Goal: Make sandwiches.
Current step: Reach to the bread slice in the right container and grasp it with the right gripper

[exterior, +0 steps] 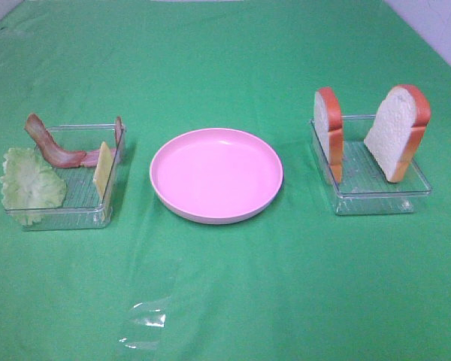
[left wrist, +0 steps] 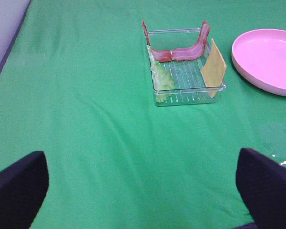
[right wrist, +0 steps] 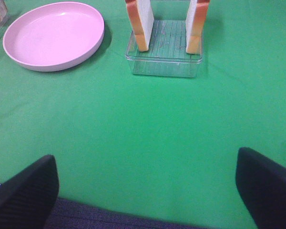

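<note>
From the high camera, a green-covered table (exterior: pixel 225 286) carries a round pink plate (exterior: pixel 216 174) in the middle, its dish bare. Left of it sits the left tray (exterior: pixel 68 216), of clear plastic. A lettuce leaf (exterior: pixel 31 183) hangs over its left wall. The bacon strips (exterior: pixel 51 147) lie along its far side, and their ends rise above the far corners. A cheese square (exterior: pixel 102 171) stands on edge against its right wall. Right of the plate, well apart from it, is the right tray (exterior: pixel 376 199). In it the left bread slice (exterior: pixel 328 131) stands upright at the left wall, and the right bread slice (exterior: pixel 397 131) stands at the right wall, leaning a little. A clear plastic scrap (exterior: pixel 146 320) lies on the cloth near the front edge. No layer is stacked yet; every sandwich part is in its tray

The left wrist camera shows the left tool (left wrist: pixel 139 164) released, its dark fingers spread wide over plain green cloth on the near side of the left tray and well apart from it. The lettuce, bacon and cheese lie beyond it, with the plate's edge to the right

The right wrist camera shows the right tool (right wrist: pixel 145 162) released too, fingers wide apart over the cloth, near side of the right tray. Both slices stand on edge at opposite walls, and the plate is to the left
</note>
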